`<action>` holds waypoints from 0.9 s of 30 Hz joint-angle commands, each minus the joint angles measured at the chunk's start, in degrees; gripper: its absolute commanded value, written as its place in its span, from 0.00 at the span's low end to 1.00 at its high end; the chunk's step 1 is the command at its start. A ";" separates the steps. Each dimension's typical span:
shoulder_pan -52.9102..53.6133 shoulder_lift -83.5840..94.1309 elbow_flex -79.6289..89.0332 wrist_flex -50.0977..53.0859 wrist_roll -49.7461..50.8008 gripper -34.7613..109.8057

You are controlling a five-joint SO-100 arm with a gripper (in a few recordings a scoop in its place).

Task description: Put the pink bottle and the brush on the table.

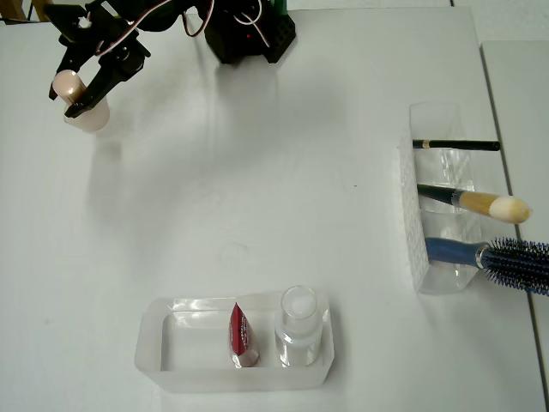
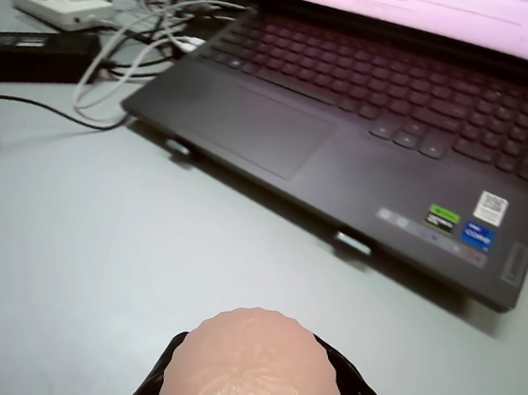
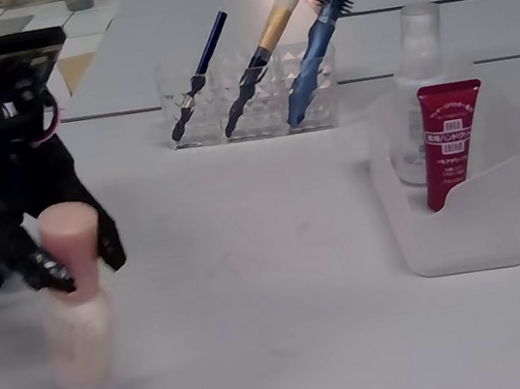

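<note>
— Where is the pink bottle (image 3: pixel 75 300) seen?
— Upright at the far-left of the tabletop (image 1: pixel 257 197) in the overhead view, pinched at its cap by the end effector (image 1: pixel 81 90).
— And the brush (image 1: pixel 485 204)?
— Left standing in the clear holder (image 1: pixel 429 215).

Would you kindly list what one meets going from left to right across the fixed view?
Pincer shut on the pink bottle → thin dark pencil → brush → blue hairbrush → clear bottle → red tube.
</note>
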State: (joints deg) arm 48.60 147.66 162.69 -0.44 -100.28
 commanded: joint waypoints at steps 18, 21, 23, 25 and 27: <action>5.71 -13.36 0.18 -20.04 -2.55 0.24; 5.71 -15.47 0.18 -23.12 -1.14 0.24; 5.71 -16.44 0.09 -24.79 0.88 0.24; 5.71 -17.40 0.44 -26.10 3.52 0.24; 5.71 -18.63 0.88 -28.04 5.63 0.24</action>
State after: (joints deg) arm 54.05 128.85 163.39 -25.05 -96.06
